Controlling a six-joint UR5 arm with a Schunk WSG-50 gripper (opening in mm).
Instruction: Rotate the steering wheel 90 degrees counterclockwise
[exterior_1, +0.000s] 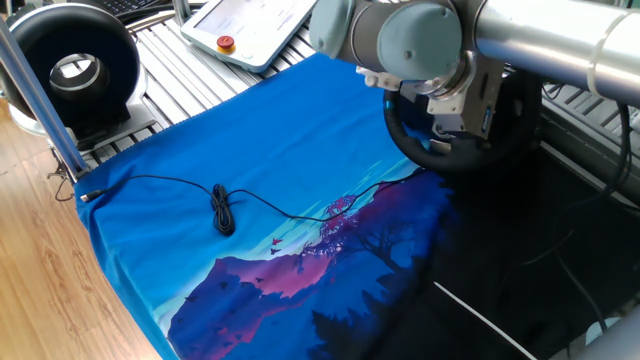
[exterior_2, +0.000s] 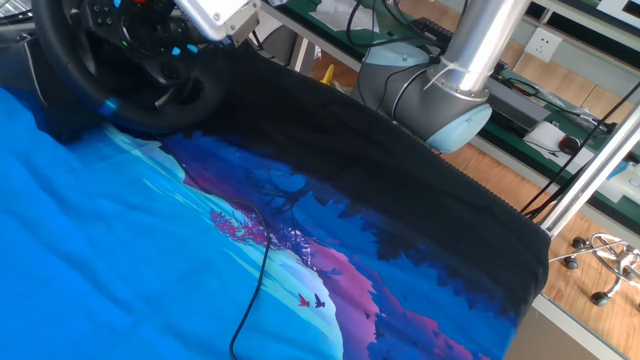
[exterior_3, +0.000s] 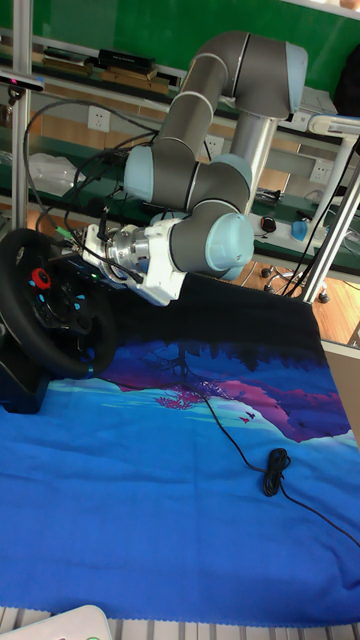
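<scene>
Pincer (exterior_3: 92, 262) at steering wheel (exterior_3: 45, 316) hub/rim; grip state can't tell, fingers hidden. Keep contact firm, sweep arc CCW about hub, don't slip.

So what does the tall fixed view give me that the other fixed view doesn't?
Only the tall view shows the whole arm, the gripper at the steering wheel, the red dial and the coiled cable. Both views show the wooden floor and chair casters. Both show the wheel, blue cloth and arm base.
</scene>
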